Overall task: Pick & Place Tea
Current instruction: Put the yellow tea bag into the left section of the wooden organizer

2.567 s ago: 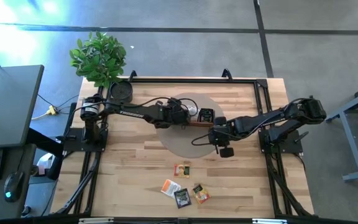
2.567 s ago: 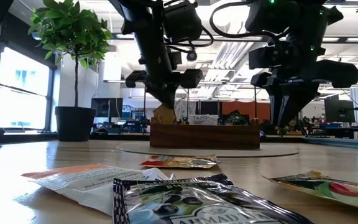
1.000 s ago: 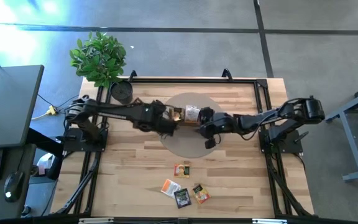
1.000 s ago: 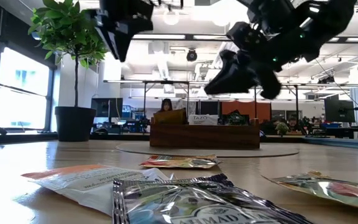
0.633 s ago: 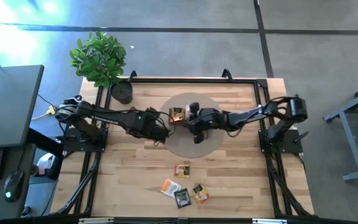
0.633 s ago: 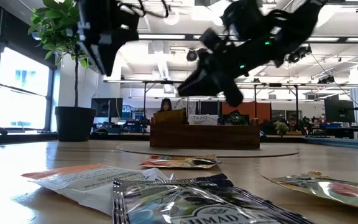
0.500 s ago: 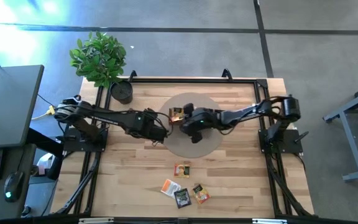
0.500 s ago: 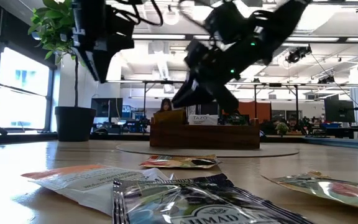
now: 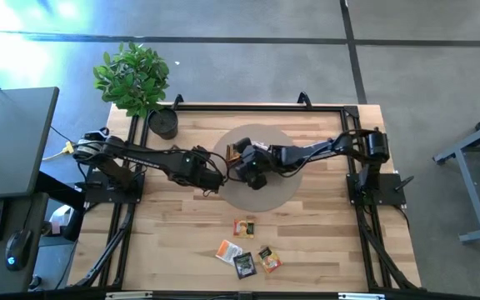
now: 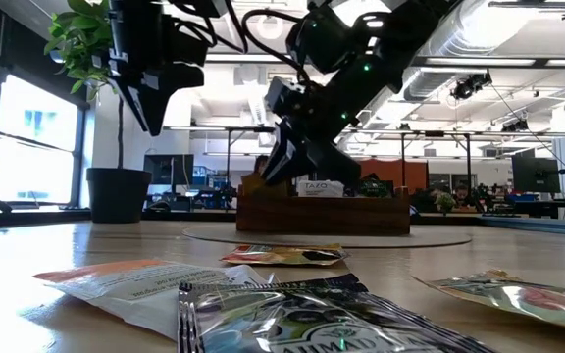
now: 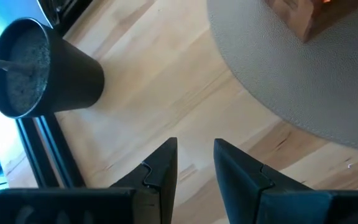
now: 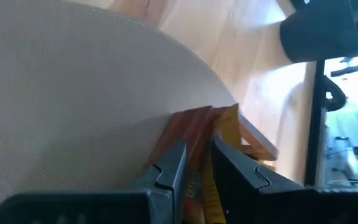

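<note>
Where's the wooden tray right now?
In the high view the tray sits on the round grey mat at the table's middle, mostly hidden under the right pincer; the left pincer hangs just off the mat's left edge.

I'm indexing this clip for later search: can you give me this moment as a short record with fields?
setting: light wooden table with a round grey mat
tray: long wooden three-compartment tray on the mat, packets standing in it
loose tea: small square tea-bag packets lying near the table's front edge
left pincer: fingers slightly apart, holding nothing, over bare table beside the mat
right pincer: over the tray's end, above a yellow packet
also: black plant pot at a back corner
</note>
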Controlling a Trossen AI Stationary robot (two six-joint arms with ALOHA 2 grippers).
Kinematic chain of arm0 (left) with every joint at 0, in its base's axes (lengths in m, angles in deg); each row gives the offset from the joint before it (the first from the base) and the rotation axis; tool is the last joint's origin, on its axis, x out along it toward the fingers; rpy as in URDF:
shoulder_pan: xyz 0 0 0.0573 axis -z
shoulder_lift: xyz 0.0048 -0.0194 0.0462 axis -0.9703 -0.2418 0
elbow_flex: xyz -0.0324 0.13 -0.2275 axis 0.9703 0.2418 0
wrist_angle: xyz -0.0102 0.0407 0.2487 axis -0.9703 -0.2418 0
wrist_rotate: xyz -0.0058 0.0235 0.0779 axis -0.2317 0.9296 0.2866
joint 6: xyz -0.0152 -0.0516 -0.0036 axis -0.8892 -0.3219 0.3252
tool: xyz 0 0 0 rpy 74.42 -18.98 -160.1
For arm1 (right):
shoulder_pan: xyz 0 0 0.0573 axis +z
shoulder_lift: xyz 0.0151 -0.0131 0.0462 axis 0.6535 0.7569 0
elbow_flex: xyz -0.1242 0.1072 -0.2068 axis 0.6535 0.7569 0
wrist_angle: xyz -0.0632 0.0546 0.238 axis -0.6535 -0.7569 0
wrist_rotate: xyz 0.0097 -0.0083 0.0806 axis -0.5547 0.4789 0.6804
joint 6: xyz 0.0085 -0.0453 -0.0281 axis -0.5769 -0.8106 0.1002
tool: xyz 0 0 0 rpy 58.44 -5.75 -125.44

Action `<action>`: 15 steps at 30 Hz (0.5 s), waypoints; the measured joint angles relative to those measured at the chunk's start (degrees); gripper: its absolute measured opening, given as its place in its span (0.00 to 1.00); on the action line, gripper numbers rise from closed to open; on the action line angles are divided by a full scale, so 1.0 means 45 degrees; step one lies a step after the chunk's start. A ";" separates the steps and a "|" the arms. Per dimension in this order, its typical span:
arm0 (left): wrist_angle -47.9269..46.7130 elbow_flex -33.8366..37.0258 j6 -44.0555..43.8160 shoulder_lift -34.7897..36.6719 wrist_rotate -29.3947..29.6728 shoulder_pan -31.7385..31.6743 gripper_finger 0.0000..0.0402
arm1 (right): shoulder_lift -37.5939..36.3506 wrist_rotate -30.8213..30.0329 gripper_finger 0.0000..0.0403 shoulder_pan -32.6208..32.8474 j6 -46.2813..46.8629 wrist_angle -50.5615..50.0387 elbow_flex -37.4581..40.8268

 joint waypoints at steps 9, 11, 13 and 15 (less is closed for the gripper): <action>-0.0019 0.0000 0.0010 0.0000 0.0223 0.0000 0.26 | -0.0005 -0.0620 0.18 -0.0058 -0.1397 0.0881 0.0000; -0.0014 0.0000 0.0019 0.0000 0.0223 0.0000 0.26 | -0.0005 -0.0513 0.18 -0.0170 -0.1590 0.1101 0.0000; -0.0014 0.0000 0.0024 0.0000 0.0223 0.0000 0.26 | -0.0005 -0.0428 0.18 -0.0317 -0.1635 0.1206 0.0000; -0.0014 0.0000 0.0019 0.0000 0.0223 0.0000 0.26 | -0.0005 -0.0158 0.18 -0.0482 -0.1605 0.1123 0.0000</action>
